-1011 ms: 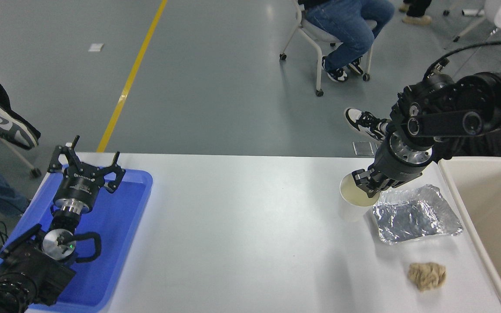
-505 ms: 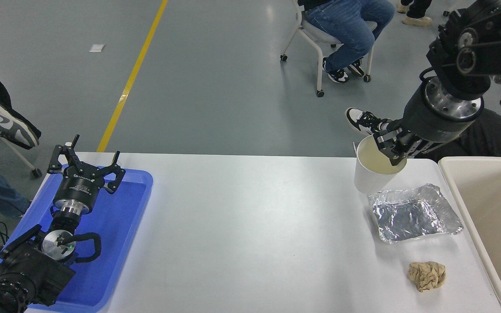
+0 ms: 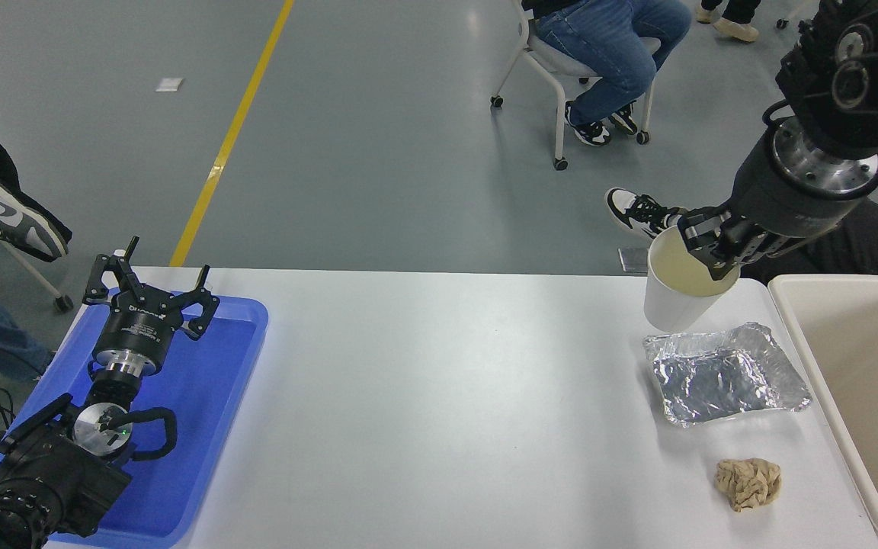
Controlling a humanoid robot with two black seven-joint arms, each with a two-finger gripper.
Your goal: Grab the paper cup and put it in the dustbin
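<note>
The white paper cup [image 3: 677, 293], cream inside, hangs tilted above the table's far right part, lifted clear of the surface. My right gripper [image 3: 713, 248] is shut on its rim, one finger inside the cup and one outside. The cup hangs just left of the dustbin [image 3: 850, 358], a large cream-beige bin at the right edge, only partly in frame. My left gripper [image 3: 151, 286] stands open over the blue tray at the lower left, parked.
A crinkled foil tray [image 3: 725, 374] lies below the cup, beside the bin. A crumpled tan paper ball [image 3: 748, 483] sits near the front right. The blue tray [image 3: 203, 412] is at the left. A seated person's legs [image 3: 607, 46] and a shoe [image 3: 637, 213] are beyond the table.
The right gripper has lifted the cup off the table, up and to the right toward the bin. The left arm has not moved.
</note>
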